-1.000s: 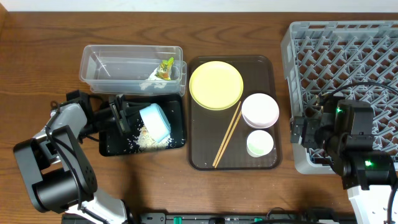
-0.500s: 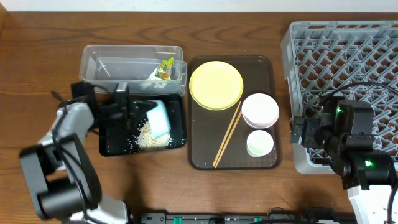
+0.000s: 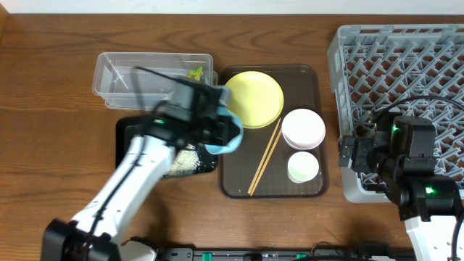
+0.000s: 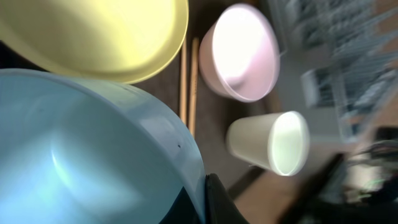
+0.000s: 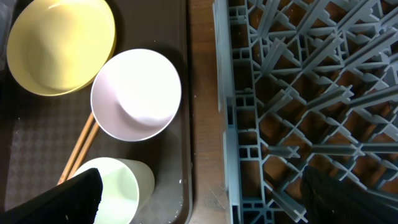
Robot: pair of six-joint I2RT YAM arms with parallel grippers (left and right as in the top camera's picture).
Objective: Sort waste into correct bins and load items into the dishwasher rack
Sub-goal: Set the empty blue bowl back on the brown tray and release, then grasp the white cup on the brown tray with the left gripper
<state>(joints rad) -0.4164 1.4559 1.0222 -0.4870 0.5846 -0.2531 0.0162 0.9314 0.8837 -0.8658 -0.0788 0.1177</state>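
Blue filled the lower left of the left wrist view. The light-blue bowl (image 4: 93,155) was gripped at its rim by the left claw (image 3: 214,125), which was closed on it. It was held in the air over the left edge of the brown tray (image 3: 235,181), just beside the yellow plate (image 3: 251,99). The right claw (image 5: 208,200) was spread wide with nothing in it, near the front left corner of the dishwasher rack (image 3: 406,65).

Trouble could be caused in a few ways. The bowl was held by one thin edge only, so it could slip or tip if it were swung fast. The rack was well apart from the bowl. The pink bowl (image 3: 303,128), the white cup (image 3: 302,167) and the chopsticks (image 3: 265,158) lay between, so they could be knocked if the bowl were carried low. The right arm could also be bumped (it stood right by the rack).

Some things were hard to see. The left wrist view was blurred, and only the tips of the two dark fingers (image 4: 215,200) could be made out. Much of the black tray (image 3: 125,141) and its rice scraps (image 3: 190,161) was covered by the arm. The wrapper (image 3: 194,72) in the clear tub (image 3: 116,76) was seen only as a small green bit. The rack was cut off at the right.
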